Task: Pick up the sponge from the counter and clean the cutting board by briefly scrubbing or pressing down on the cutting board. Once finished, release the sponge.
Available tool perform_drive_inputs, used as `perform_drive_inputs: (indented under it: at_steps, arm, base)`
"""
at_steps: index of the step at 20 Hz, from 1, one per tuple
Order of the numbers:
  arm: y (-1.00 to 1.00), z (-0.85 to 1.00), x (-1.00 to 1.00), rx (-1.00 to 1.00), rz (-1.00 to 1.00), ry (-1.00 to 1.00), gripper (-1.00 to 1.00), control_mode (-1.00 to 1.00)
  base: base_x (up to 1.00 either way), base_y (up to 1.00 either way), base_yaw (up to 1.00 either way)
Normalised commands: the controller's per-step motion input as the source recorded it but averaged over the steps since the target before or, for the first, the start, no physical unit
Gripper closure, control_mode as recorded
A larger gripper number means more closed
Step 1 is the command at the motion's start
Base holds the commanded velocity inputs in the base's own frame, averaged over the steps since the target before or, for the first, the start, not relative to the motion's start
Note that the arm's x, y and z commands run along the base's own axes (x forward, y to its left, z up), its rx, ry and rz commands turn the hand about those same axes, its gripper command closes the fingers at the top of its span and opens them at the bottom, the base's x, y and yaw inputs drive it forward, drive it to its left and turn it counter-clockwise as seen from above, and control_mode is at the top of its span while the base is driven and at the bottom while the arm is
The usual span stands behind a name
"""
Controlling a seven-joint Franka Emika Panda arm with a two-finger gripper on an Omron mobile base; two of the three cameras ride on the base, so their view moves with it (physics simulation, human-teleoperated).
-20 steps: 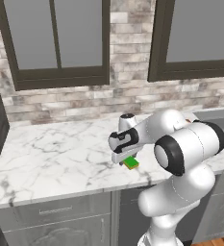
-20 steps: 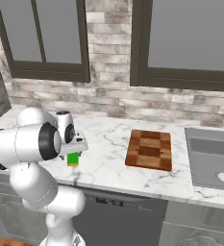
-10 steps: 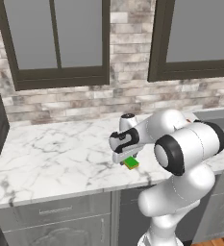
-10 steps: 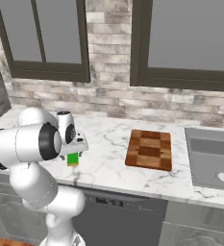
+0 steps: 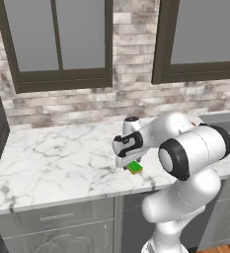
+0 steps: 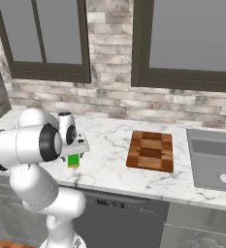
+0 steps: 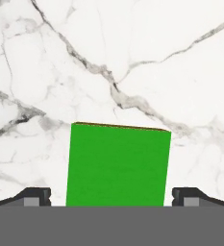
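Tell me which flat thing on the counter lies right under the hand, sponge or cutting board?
The green sponge, between the open hand's fingertips; the brown cutting board lies apart, nearer the sink.

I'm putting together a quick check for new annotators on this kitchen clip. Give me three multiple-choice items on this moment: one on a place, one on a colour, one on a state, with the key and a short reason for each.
1. Where does the sponge lie?
A. on the cutting board
B. on the counter, left of the cutting board
C. in the sink

2. What colour is the sponge's top?
A. bright green
B. blue
C. pink

3. How does the gripper stand?
A. shut on the sponge
B. open, one fingertip on each side of the sponge
C. open, over the cutting board

Key:
1 B: the right base view shows it on the counter, apart from the cutting board to its right.
2 A: the hand view shows a green top.
3 B: in the hand view the fingertips sit clear of the sponge's sides.
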Motion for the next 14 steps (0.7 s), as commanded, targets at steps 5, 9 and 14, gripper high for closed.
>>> perform_drive_inputs:
  at_steps: [5, 9, 14]
  arm:
    - [0.00, -0.01, 0.00, 0.00, 0.00, 0.00, -1.00, -1.00]
    - [0.00, 0.00, 0.00, 0.00, 0.00, 0.00, -1.00, -1.00]
    - [0.00, 0.00, 0.00, 0.00, 0.00, 0.00, -1.00, -1.00]
  base:
    - [0.00, 0.00, 0.00]
    - [0.00, 0.00, 0.00]
    - [0.00, 0.00, 0.00]
